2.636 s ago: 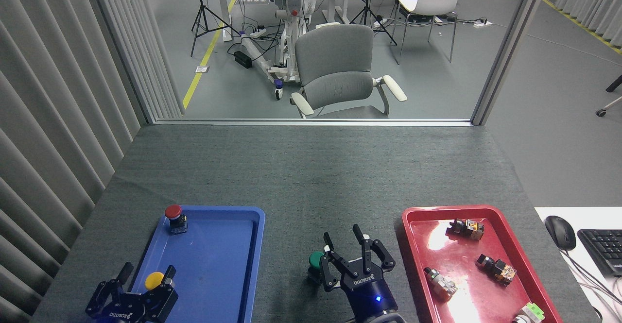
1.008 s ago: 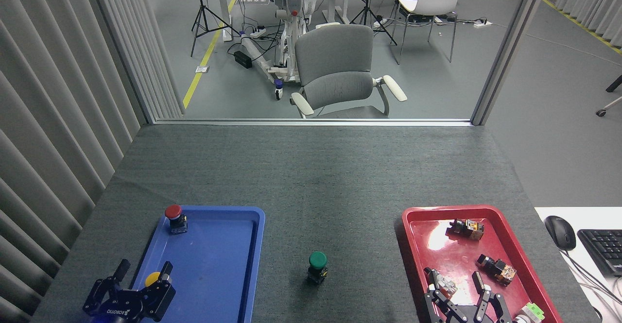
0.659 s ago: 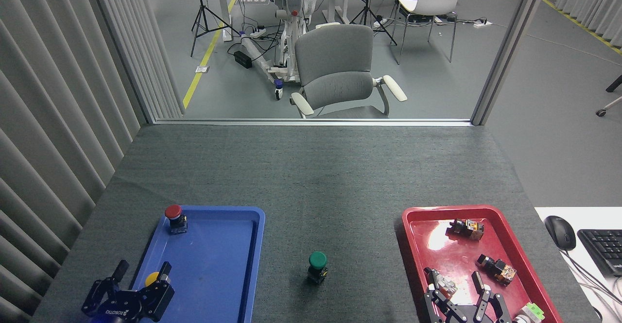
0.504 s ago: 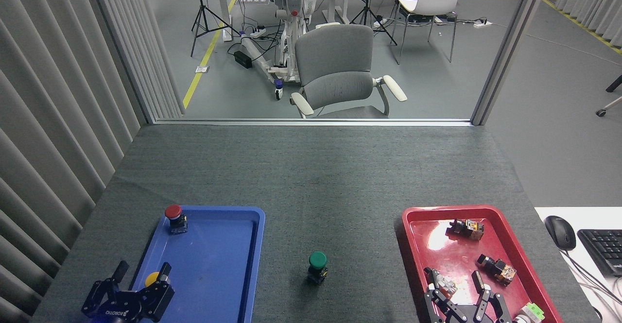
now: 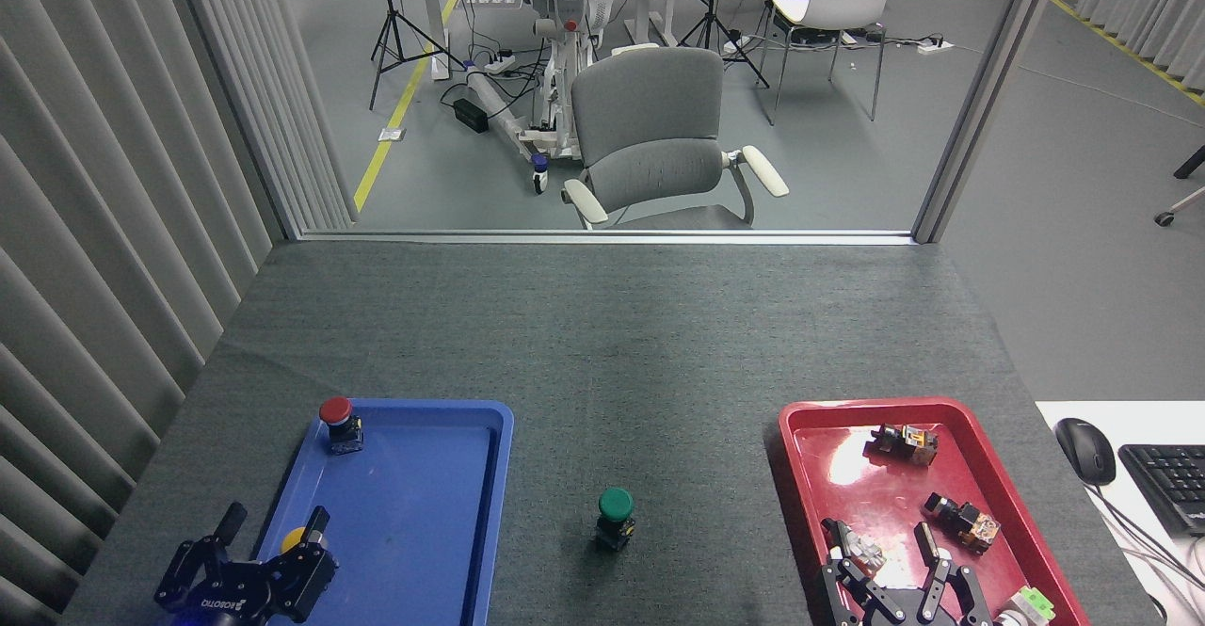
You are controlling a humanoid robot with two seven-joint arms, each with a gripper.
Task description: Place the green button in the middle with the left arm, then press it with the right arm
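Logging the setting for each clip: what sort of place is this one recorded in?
Most likely a robotics lab or test bay. Beyond the felt-covered table stand tripods and a white robot stand with cables on the floor, yellow floor tape, and office chairs.

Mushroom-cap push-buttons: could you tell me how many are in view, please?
3: the green button on the grey felt between the trays, the red button at the blue tray's far-left corner, the yellow button partly hidden behind the left gripper.
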